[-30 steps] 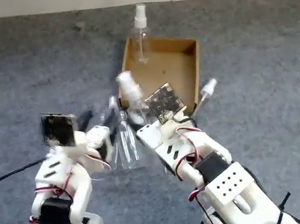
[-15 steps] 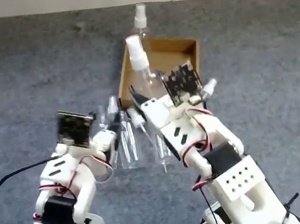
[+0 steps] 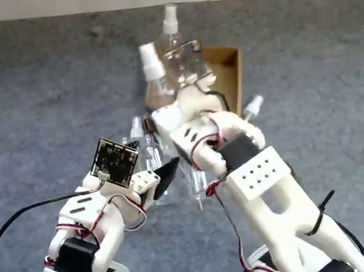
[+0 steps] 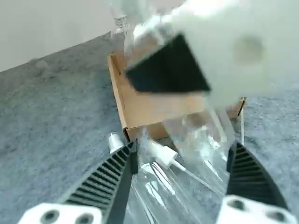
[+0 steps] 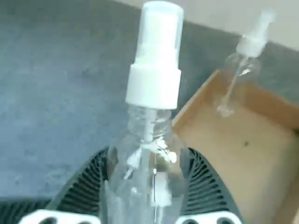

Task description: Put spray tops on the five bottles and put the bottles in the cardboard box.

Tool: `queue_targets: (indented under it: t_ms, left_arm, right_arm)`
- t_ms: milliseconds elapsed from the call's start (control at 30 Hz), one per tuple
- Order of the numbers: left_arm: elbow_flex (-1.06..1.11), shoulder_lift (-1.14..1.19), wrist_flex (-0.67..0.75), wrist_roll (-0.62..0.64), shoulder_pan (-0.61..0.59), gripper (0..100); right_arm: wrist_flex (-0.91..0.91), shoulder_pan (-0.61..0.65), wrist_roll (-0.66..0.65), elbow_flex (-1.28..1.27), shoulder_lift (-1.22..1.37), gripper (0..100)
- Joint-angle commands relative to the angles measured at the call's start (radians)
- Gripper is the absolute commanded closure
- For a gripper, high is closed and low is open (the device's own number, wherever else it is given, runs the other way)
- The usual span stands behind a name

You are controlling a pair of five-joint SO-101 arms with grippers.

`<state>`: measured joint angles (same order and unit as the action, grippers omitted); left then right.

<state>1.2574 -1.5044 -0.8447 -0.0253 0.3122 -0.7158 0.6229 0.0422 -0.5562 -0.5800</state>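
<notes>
From the high view, my right gripper point(image 3: 165, 108) sits over the near-left corner of the box point(image 3: 232, 69). It is clamped on a bottle point(image 3: 161, 92) whose white top leans toward 11 o'clock. I can't see the fingertips; the bottle and the arm cover them. The arm also hides most of the box, leaving me only its right wall and far corner. At 12 o'clock from the held bottle, a far bottle point(image 3: 170, 37) stands upright with its top on. A spray top point(image 3: 253, 108) lies on the carpet point(image 3: 41, 87) just beside the box's right wall. At 6 o'clock from the held bottle, clear loose bottles point(image 3: 150, 161) lie between my arms, too overlapped for me to count. My left gripper point(image 3: 163, 177) is just beside them, with one dark finger showing.

On the left wrist view, the left gripper point(image 4: 182, 177) has its jaws spread wide and is holding nothing. Beyond the gap lie the loose bottles point(image 4: 163, 186) and a second spray top point(image 4: 161, 154) with its tube. The box point(image 4: 140, 107) is behind them. My other arm is a white blur across it.

On the right wrist view, the right gripper point(image 5: 147, 175) has both ribbed fingers pressed against the bottle point(image 5: 149, 163), top fitted. The bottle's lower part is cut off at the frame edge. The far bottle point(image 5: 236, 77) stands inside the box point(image 5: 261, 140) at a far corner.
</notes>
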Motion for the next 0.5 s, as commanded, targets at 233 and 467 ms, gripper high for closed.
queue_targets:
  t_ms: [233, 467]
  left_arm:
    - [0.030, 0.008, 0.071, -0.008, -0.061, 73]
    - [0.033, 0.008, 0.072, -0.008, -0.061, 73]
  right_arm:
    - [-0.300, 0.076, -0.032, 0.232, -0.084, 99.4]
    - [-0.335, 0.031, -0.098, 0.237, -0.139, 99.4]
